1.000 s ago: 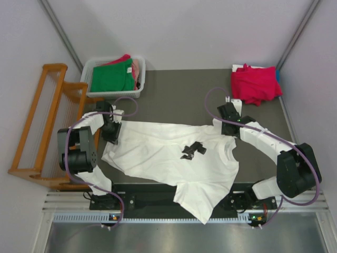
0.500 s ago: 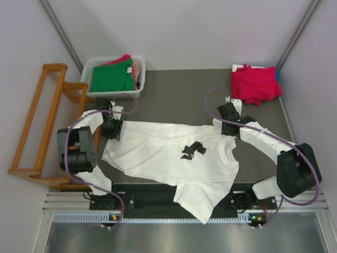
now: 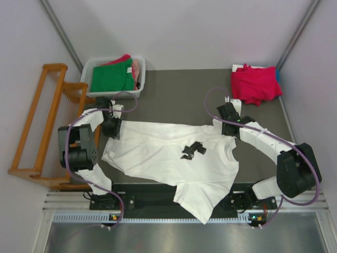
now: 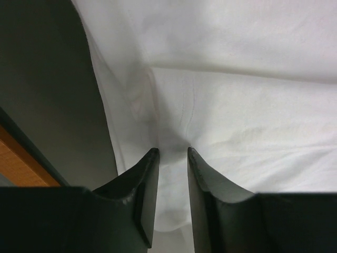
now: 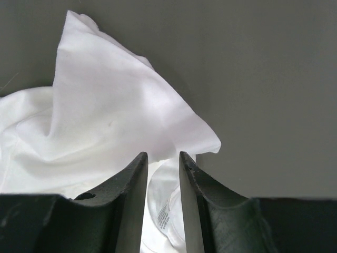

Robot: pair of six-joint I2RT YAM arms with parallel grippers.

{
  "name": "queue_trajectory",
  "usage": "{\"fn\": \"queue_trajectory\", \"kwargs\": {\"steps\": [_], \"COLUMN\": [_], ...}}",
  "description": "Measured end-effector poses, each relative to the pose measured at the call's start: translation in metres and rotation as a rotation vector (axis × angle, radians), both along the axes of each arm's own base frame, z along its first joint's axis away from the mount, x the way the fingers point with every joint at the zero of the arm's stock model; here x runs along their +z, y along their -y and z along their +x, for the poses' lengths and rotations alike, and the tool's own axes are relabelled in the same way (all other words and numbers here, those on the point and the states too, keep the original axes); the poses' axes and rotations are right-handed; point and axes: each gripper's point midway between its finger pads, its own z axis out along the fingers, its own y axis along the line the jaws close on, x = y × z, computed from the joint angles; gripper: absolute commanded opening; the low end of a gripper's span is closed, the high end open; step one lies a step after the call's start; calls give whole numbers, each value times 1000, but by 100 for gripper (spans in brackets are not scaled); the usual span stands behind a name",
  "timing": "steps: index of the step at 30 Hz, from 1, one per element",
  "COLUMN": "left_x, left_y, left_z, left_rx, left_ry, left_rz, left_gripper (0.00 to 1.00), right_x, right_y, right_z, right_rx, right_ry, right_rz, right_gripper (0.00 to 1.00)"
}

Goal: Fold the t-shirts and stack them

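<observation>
Far left, the orange rack (image 3: pixel 39 121) stands beside the table (image 3: pixel 179 100), with nothing on it. The basket (image 3: pixel 113 95) at the far-left corner holds a green t-shirt (image 3: pixel 110 76) with red cloth beside it, apparently stock awaiting its turn.

The left gripper (image 3: pixel 111 129) (image 4: pixel 172 152) is down on the far-left corner of the white t-shirt (image 3: pixel 158 147). The shirt lies spread across the middle of the table, black print (image 3: pixel 192 150) up, its near part overhanging the table's near edge. The jaws stand narrowly apart and cloth puckers at the tips, but I cannot tell whether it is pinched. Judgement: the shirt is being squared for folding.

The right gripper (image 3: pixel 229 118) (image 5: pixel 163 154) sits at the far-right sleeve, jaws likewise narrow, over cloth and the neck label. A grip cannot be confirmed.

Far right, the red t-shirts (image 3: pixel 255 83) lie heaped, possibly the stack site.
</observation>
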Motion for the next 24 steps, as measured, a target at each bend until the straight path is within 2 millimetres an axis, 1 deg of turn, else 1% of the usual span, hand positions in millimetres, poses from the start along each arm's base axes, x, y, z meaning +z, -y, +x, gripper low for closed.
{"fn": "queue_trajectory", "kwargs": {"steps": [1,3,4,7,12,15,20,24], "left_x": [0,0,0,0,0,4,20,33], "left_y": [0,0,0,0,0,-1,-3,-3], "left_z": [0,0,0,0,-2,-5,-3,-9], "left_rx": [-1,1,0,0,-4,-10,-34,-51], "left_ry": [1,0,0,-1,-9,-25,-31,-39], "left_rz": [0,0,0,0,0,4,15,18], "left_gripper": [23,15,8,1,0,0,6,10], "right_x": [0,0,0,0,0,0,0,0], "right_y": [0,0,0,0,0,0,0,0], "right_z": [0,0,0,0,0,0,0,0], "right_rx": [0,0,0,0,0,0,0,0], "right_ry": [0,0,0,0,-1,-1,-1,-1], "right_rz": [0,0,0,0,-1,-1,-1,-2], "right_gripper": [29,29,29,28,27,27,27,27]}}
